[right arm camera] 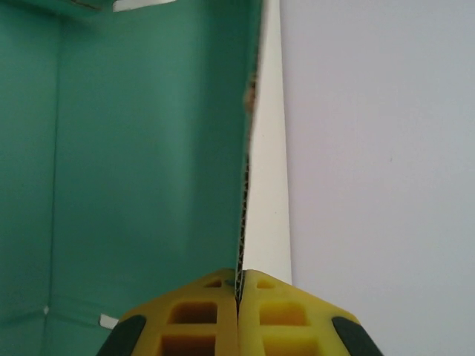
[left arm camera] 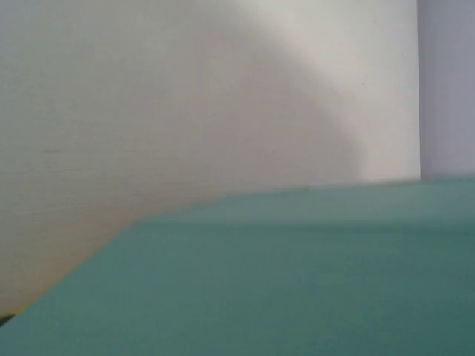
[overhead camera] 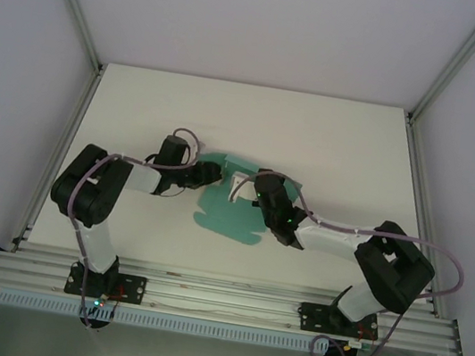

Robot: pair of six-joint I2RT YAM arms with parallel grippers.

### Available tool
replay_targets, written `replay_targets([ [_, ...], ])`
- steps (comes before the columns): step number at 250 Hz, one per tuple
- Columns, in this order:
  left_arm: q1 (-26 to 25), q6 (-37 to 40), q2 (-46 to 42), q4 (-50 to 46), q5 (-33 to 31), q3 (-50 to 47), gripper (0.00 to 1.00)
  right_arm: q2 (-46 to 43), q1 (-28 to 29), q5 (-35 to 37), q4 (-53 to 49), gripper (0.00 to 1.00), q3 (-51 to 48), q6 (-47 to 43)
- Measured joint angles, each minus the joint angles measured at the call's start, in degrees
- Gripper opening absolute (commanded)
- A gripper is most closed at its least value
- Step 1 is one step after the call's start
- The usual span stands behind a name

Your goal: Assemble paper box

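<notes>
Table; box edge in right jaws

Light is soft and even; at the left wrist the paper box looks blurred, a faint shadow behind it.

Looks like a robotics lab cell: white bench boxed by blank panels and aluminium framing along its edges.

Both arms fold inward from their bases with elbows pushed outward, bringing the left end effector and right end effector close together. The right one's yellow fingers pinch an upright paper box wall; the left's grip is unclear.
</notes>
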Motion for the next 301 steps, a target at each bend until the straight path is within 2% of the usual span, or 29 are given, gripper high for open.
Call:
replay_targets([
  [17,0.48,1.86,-2.86,-2.97,-2.25,-0.09,1.0,0.0,-0.17,0.81,0.07,0.0,0.0,-0.7],
  [49,2.12,5.53,-8.46,-9.66,-6.86,-0.04,1.0,-0.07,-0.48,0.87,0.09,0.0,-0.02,-1.38],
  [83,3.48,9.4,-12.79,-18.29,-14.43,2.67,1.0,-0.07,-0.98,0.04,0.98,0.0,-0.2,-1.84],
  [112,6.23,10.95,-12.41,-22.62,-19.12,7.06,1.0,-0.04,-1.49,-0.44,2.38,0.0,-0.55,-2.23],
  [143,9.03,12.31,-7.91,-24.2,-20.94,12.66,1.0,0.42,-1.62,-0.9,3.41,0.0,-0.57,-2.23],
  [174,9.11,13.7,-1.68,-24.68,-19.93,17.29,1.0,0.81,-1.62,-1.51,3.74,0.0,-0.57,-2.19],
  [200,8.87,14.88,0.79,-24.68,-16.52,17.68,0.93,0.81,-1.62,-1.66,3.72,0.0,-0.57,-1.97],
  [268,3.5,18.82,-1.86,-20.31,-7.26,10.23,0.72,0.83,-1.62,-1.66,3.65,0.0,-0.55,-1.29],
  [301,0.39,20.63,-4.15,-18.91,-6.75,6.78,0.7,0.83,-1.62,-1.53,3.19,0.0,-0.55,-1.09],
])
